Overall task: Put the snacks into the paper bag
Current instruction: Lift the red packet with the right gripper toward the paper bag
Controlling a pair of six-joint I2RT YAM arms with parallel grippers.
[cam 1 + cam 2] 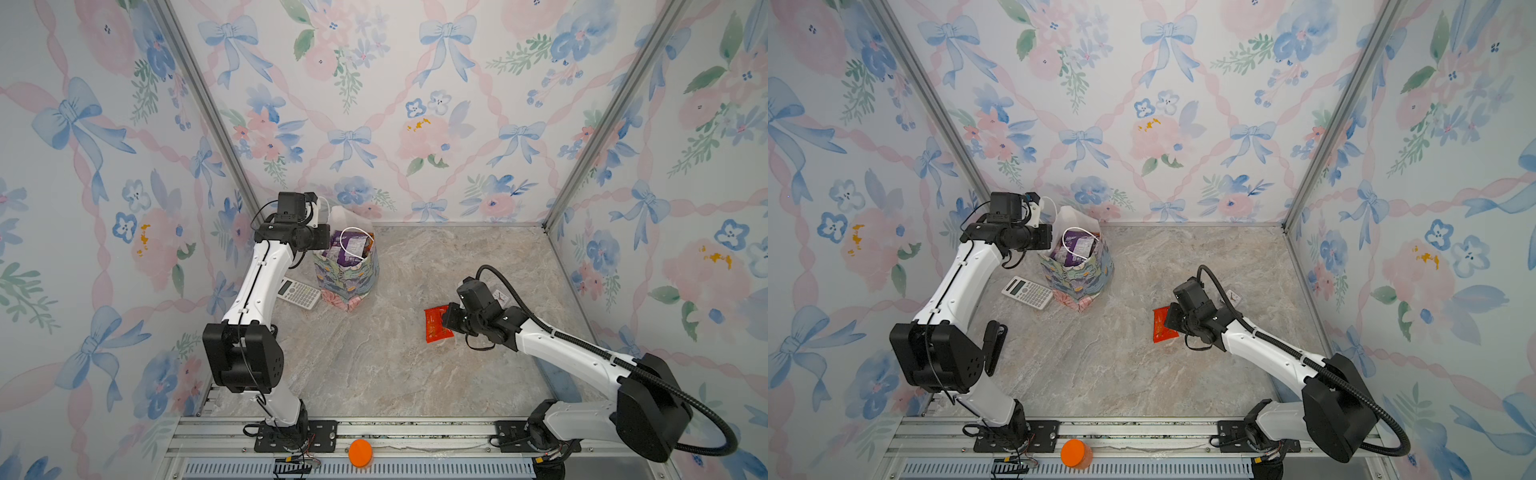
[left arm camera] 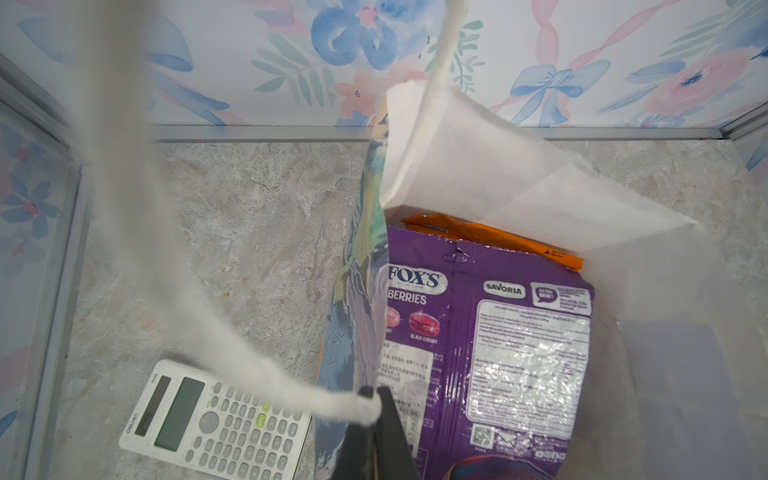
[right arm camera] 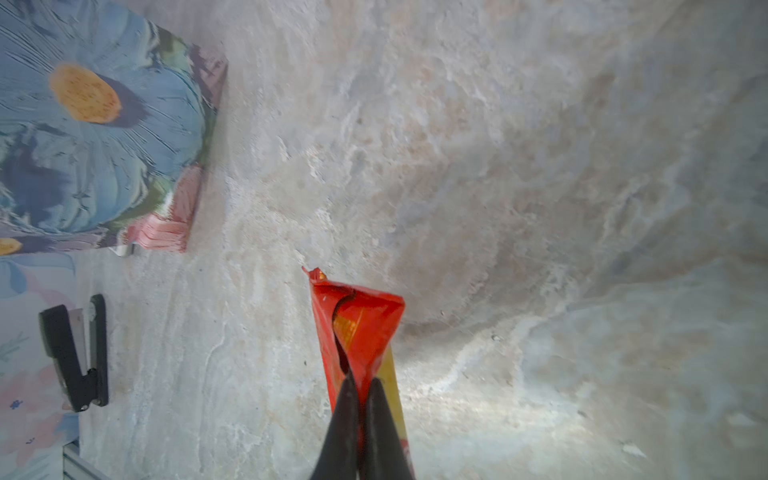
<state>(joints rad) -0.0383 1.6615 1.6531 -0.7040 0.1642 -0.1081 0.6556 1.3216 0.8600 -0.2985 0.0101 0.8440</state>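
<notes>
The paper bag (image 1: 349, 279) (image 1: 1077, 276) (image 3: 95, 137) stands upright at the back left of the table, painted with blue and pink flowers. Inside it are a purple FOX'S packet (image 2: 498, 332) and an orange packet (image 2: 498, 243). My left gripper (image 2: 376, 395) is shut on the bag's rim, where a white cord handle (image 2: 174, 299) comes out. A small red sachet (image 1: 435, 324) (image 1: 1162, 326) (image 3: 357, 320) is at the right middle of the table. My right gripper (image 3: 360, 382) (image 1: 448, 323) is shut on its crumpled end. Whether the sachet is off the table is unclear.
A grey-white calculator (image 1: 299, 293) (image 1: 1027, 292) (image 2: 216, 419) lies just left of the bag. A small square clock (image 1: 500, 297) (image 1: 1233, 297) peeks out behind my right wrist. An orange round object (image 1: 360, 453) sits on the front rail. Floral walls close in on three sides.
</notes>
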